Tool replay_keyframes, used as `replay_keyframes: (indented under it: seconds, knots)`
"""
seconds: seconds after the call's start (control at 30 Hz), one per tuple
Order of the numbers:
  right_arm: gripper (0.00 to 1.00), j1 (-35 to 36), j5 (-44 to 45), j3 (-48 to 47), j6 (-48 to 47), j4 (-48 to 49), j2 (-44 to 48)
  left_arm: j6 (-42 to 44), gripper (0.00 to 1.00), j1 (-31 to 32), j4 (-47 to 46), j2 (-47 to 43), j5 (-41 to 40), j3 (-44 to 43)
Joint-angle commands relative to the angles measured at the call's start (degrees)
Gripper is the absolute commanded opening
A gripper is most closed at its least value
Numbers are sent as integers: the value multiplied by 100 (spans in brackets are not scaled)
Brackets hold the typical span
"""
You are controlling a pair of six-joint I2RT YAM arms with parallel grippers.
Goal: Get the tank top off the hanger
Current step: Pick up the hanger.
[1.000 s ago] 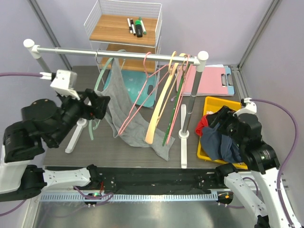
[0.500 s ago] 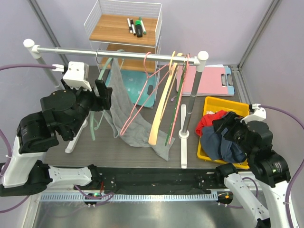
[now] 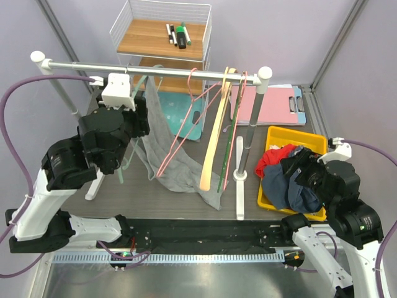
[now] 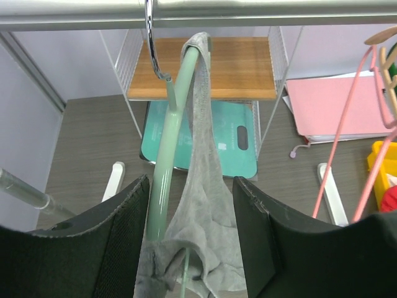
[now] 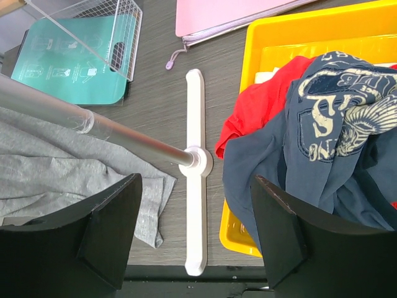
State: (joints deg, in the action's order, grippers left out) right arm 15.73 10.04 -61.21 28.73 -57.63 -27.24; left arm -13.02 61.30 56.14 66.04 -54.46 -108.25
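Between the parted jaws of the left gripper [image 4: 191, 183], only the grey fabric tank top [image 4: 201, 130] should be pinched, not the pale green plastic hanger [image 4: 162, 180] at its nine o'clock.

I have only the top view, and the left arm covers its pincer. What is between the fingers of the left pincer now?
Observer: In the left wrist view, the green hanger and the strap of the gray tank top both stand between the fingers of the left pincer.
Operator: Is the strap on the hanger?
Observer: Yes, it is looped over the hanger's top, just below the hook on the rail.
Operator: Does the right pincer hold something?
Observer: No. The right wrist view shows the right pincer open and empty, over the rack's white foot.
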Motion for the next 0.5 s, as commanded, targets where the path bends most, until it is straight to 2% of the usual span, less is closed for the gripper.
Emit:
replay_keyframes:
  seconds: [0.0,0.13,0.2,0.27,0.37,0.43,0.47]
  knots:
    - [76,-17,103,-198,-131,23,61,45,56,-311,-121,5,232,-109]
    - [76,-17,112,-207,-148,6,70,-43,47,-671,-138,23,576,-56]
    - [76,-17,94,-207,-131,6,79,-61,38,-742,-165,40,664,-39]
    - [76,-17,94,-251,-148,-29,79,-52,34,-847,-226,58,691,-30]
    - [76,-17,112,-382,-148,-117,96,-26,21,-970,-253,93,761,-12]
    - [76,-17,94,-532,-175,-196,97,-8,19,-1023,-253,137,779,-21]
    - [76,-17,42,-602,-201,-231,97,-8,15,-1049,-244,137,787,-30]
